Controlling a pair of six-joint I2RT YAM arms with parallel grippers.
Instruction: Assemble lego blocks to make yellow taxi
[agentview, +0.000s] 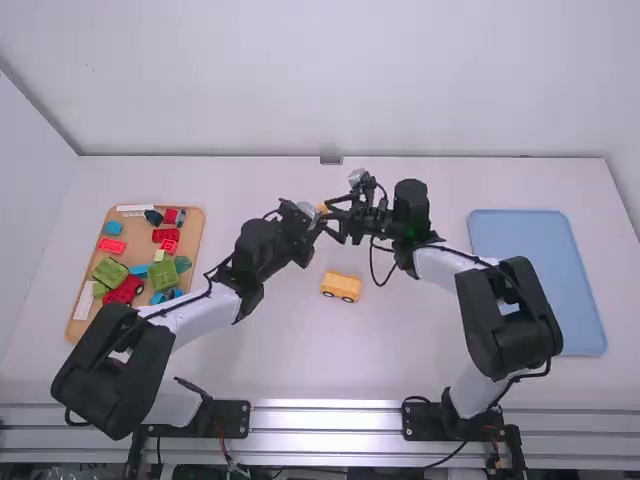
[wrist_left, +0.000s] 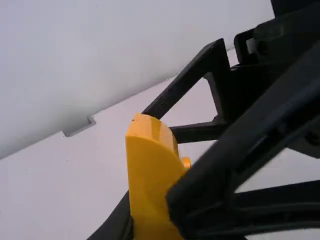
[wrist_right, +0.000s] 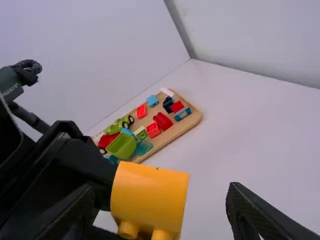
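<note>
High view: left gripper (agentview: 314, 214) pinches yellow block (agentview: 323, 208), right gripper (agentview: 331, 219) spread, yellow car (agentview: 341, 286) on table (agentview: 400, 340) | right wrist: block's round pegs (wrist_right: 128, 229) | left wrist: block's curved side.

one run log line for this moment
left end effector: gripping yellow block | right end effector: open around block | yellow car: on table
</note>
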